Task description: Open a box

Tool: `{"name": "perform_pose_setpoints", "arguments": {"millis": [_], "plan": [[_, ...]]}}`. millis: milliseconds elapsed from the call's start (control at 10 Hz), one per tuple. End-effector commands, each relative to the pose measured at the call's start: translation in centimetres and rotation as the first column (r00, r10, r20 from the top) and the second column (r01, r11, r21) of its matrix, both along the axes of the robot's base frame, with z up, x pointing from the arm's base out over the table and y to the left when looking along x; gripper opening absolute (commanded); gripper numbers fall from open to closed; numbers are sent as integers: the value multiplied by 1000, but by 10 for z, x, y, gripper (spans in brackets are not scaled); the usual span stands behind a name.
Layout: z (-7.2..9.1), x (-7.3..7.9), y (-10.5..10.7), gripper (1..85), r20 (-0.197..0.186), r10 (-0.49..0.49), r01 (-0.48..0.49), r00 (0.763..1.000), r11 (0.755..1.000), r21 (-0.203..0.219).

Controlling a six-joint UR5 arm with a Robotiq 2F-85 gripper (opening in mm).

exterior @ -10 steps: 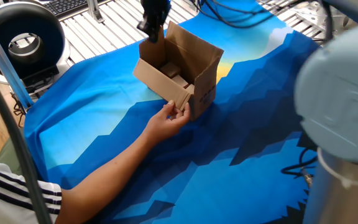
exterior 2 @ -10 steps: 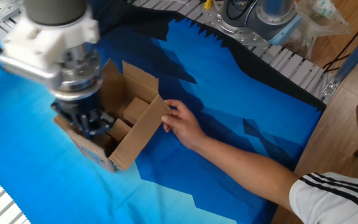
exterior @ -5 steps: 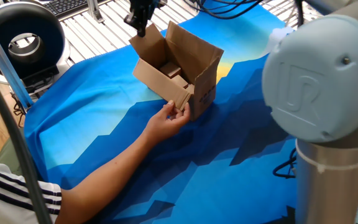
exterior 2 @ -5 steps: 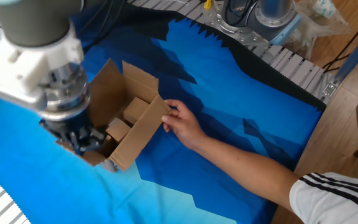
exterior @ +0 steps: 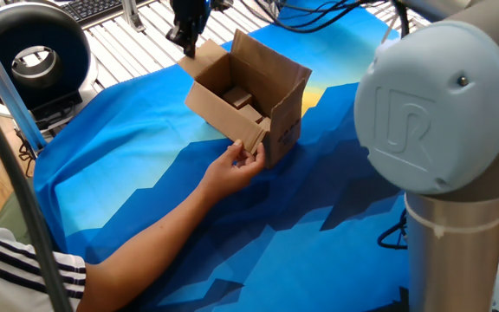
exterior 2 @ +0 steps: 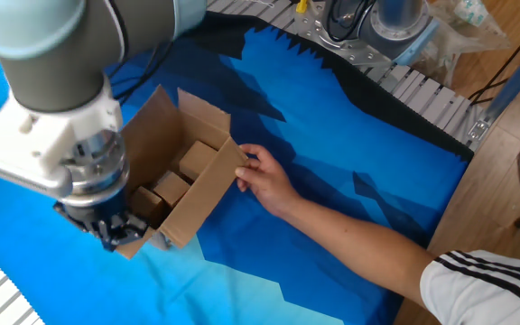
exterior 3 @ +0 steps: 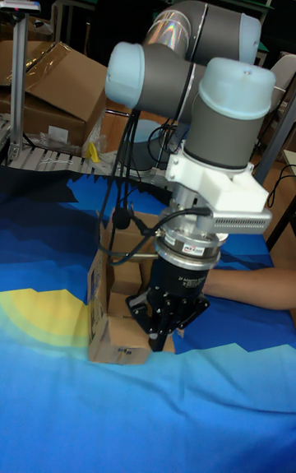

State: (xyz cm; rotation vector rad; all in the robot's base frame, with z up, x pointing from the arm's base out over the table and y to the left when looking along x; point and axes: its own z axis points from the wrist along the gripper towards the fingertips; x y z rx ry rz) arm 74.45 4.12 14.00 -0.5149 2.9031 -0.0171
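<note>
Tall fixed view shows the gripper (exterior 3: 164, 333) low at the near side of the box (exterior 3: 115, 308), its black fingers drawn close together at a cardboard flap edge; whether they actually pinch the flap cannot be told. One fixed view places the box (exterior: 254, 104) on the blue cloth (exterior: 189, 217) toward the far edge of the table, top open, flaps standing or folded outward, smaller cartons visible inside. The gripper (exterior: 183, 33) sits at the far-left flap there. The other fixed view has the gripper (exterior 2: 106, 230) at the box's (exterior 2: 183, 181) outer flap near the cloth's (exterior 2: 332, 162) edge, the arm's grey wrist directly above. A person's hand (exterior: 236, 169) touches the near corner of the box, fingers against the flap; the hand (exterior 2: 264, 181) presses the same long flap in the other fixed view. Black print shows on the box's side facing one fixed view.
</note>
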Motion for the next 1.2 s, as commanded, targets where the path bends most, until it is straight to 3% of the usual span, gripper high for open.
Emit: {"name": "perform_pose_setpoints", "arguments": {"millis": [0,400,600,800,900,1100], "plan": [[-19,5,0,13,27,5,-6,1000,1000,16],[-30,-6,4,13,17,-7,6,1000,997,73],[-28,-14,0,13,-5,-19,19,1000,998,61],[-6,-32,-18,13,-73,-50,49,996,999,-13],[12,-44,-23,13,-106,-72,68,992,997,-42],[48,-60,-37,13,-137,-106,92,985,991,-100]]}}
